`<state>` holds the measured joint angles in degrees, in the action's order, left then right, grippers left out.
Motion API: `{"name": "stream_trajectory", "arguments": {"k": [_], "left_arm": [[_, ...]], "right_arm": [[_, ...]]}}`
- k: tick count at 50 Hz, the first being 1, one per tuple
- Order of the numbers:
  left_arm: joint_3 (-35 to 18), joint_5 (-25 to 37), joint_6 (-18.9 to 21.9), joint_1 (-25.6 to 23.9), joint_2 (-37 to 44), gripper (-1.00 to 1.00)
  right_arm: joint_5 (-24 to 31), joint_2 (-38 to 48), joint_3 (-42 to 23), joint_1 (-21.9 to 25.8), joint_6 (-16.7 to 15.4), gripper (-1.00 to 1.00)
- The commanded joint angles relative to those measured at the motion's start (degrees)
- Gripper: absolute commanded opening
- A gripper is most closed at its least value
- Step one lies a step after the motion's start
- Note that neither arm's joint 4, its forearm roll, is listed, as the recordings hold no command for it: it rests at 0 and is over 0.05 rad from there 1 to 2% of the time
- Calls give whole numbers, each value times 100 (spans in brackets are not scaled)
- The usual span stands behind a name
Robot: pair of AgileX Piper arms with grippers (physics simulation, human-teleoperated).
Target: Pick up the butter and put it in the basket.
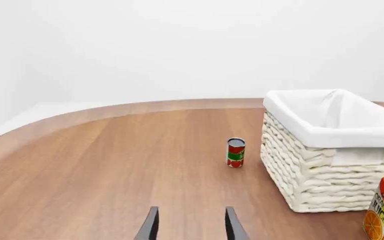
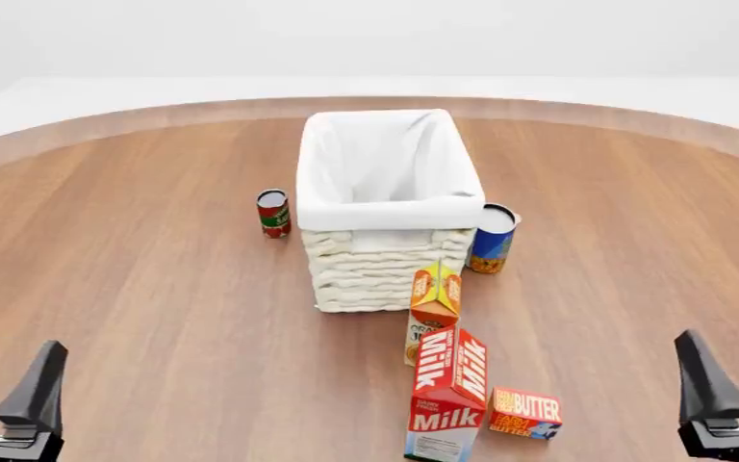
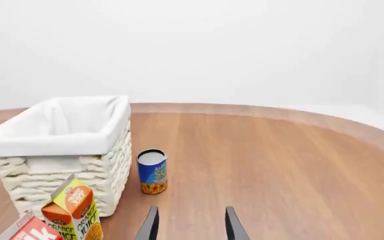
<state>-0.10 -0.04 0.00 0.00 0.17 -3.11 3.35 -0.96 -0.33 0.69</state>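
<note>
While I am counting what is sitting on the table (image 2: 139, 289), I am seeing one basket (image 2: 383, 207), two cartons, two cans and one butter (image 2: 526, 412) box. Standing mid-table, the basket is showing its white lining. Nearer to me, the milk carton (image 2: 446, 395) is standing upright, with the juice carton (image 2: 433, 300) between it and the basket wall. A red can (image 2: 273, 213) is standing left of the basket; a blue can (image 2: 492, 238) is standing at its right front corner. Just right of the milk carton's base, the butter is lying flat. The milk carton is crowding the butter's left side. My left end effector (image 2: 4, 385) and right end effector (image 2: 729, 371) are hovering spread apart, gripping nothing.
</note>
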Motion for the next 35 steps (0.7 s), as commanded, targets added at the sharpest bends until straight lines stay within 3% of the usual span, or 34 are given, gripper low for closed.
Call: {"name": "stream_trajectory", "arguments": {"k": [1,18,23,28,35], "left_arm": [[-15,-7,0,0,26,100],[-15,-7,0,0,26,100],[-15,-7,0,0,26,100],[-15,-7,0,0,26,100],[-15,-7,0,0,26,100]], "right_arm": [[332,-255,58,-13,10,100],[490,-320,48,3,55,100],[681,-286,-96,431,531,100],[577,54,-219,326,609,100],[-110,1183,-268,240,823,100]]}}
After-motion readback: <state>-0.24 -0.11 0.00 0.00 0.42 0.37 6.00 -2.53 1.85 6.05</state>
